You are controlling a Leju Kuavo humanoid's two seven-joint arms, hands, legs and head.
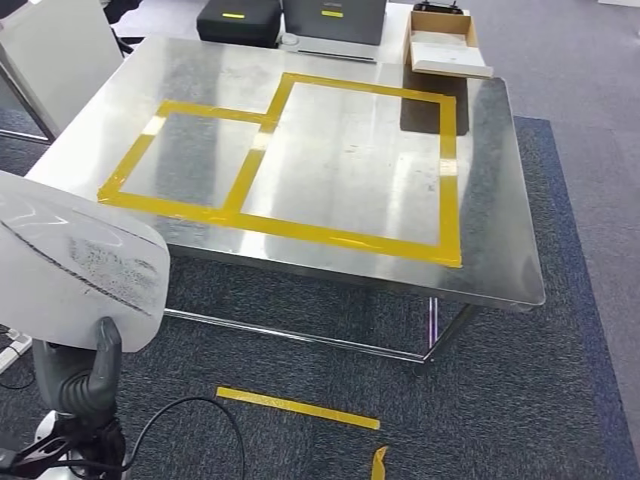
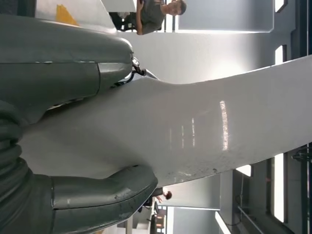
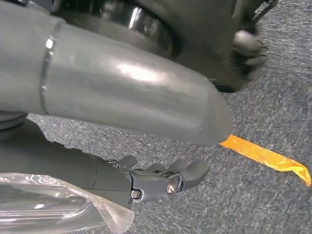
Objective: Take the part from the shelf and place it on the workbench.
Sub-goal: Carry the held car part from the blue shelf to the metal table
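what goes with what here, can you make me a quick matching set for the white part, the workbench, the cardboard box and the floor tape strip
Things:
1. white part
2. workbench
3. cardboard box
4. floor tape strip

States or places:
A. lies on the carpet in front of the bench
B. held by the left robot hand
C. sits beyond the bench's far edge
D. marked with yellow tape rectangles

Pairs: 1-B, 2-D, 3-C, 4-A

bare steel workbench (image 1: pixel 483 200) top inside yellow tape outlines (image 1: pixel 449 180), cases (image 1: pixel 238 20) and box (image 1: pixel 445 42) along far edge

head cam high, facing down at workbench (image 1: pixel 490 200), wrist cams close-up
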